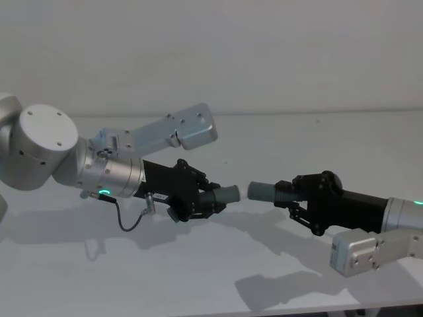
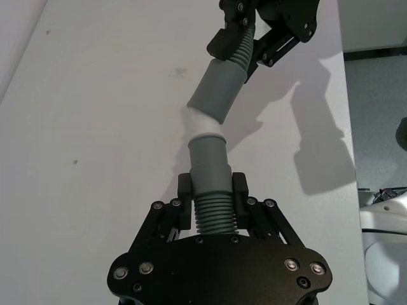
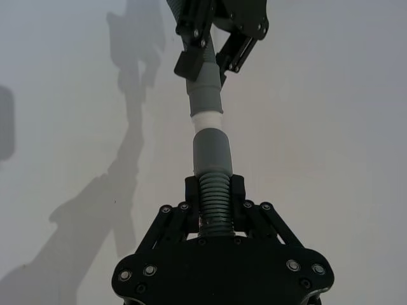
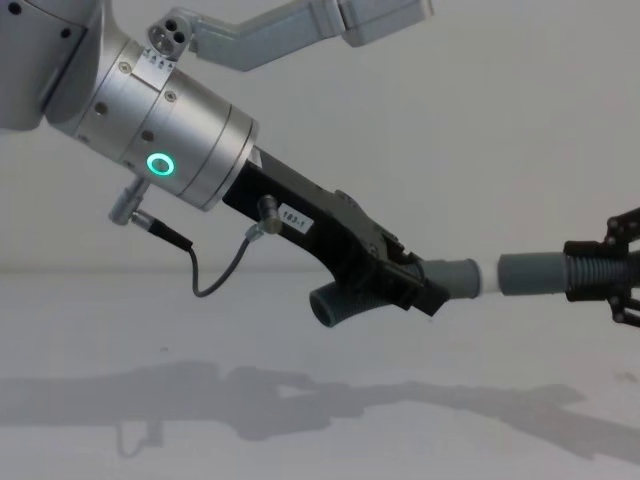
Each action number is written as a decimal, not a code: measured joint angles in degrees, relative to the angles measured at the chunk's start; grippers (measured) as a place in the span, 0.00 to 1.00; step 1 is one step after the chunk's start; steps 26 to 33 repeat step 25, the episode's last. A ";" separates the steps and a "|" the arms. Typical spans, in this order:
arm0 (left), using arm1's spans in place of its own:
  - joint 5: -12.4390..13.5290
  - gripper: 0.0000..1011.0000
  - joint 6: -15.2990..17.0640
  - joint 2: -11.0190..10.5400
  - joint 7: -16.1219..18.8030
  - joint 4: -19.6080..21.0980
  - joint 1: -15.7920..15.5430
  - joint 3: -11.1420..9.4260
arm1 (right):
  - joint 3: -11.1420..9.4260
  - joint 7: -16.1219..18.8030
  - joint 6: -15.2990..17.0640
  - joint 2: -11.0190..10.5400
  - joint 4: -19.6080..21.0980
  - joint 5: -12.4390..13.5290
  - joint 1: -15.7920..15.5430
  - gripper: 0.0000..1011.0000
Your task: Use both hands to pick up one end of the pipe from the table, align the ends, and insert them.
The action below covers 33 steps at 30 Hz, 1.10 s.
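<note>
Both grippers hold the pipe pieces in the air above the table (image 1: 198, 277). My left gripper (image 1: 201, 198) (image 2: 213, 190) (image 4: 400, 282) is shut on the ribbed part of one grey piece (image 1: 228, 195) (image 2: 208, 159) (image 4: 455, 275), its smooth collar pointing right. Facing it, my right gripper (image 1: 299, 193) (image 3: 215, 190) (image 4: 615, 275) is shut on the ribbed part of the other piece (image 1: 263, 190) (image 3: 213, 149) (image 4: 535, 272). The two ends face each other, a short pale stretch between them. From the left wrist view they meet at a slight angle.
A thin black cable (image 1: 129, 221) loops under the left wrist. The table's front edge (image 1: 370, 309) runs close below the right arm. A pale wall (image 1: 264, 53) stands behind. In the left wrist view the table's side edge (image 2: 351, 127) shows, with floor beyond.
</note>
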<state>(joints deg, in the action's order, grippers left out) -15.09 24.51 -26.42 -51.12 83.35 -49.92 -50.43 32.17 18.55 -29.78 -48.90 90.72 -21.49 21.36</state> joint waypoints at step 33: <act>-0.92 0.33 0.03 0.10 -0.18 -0.14 -0.54 -0.69 | -0.01 2.07 -1.55 0.72 0.33 1.20 0.92 0.25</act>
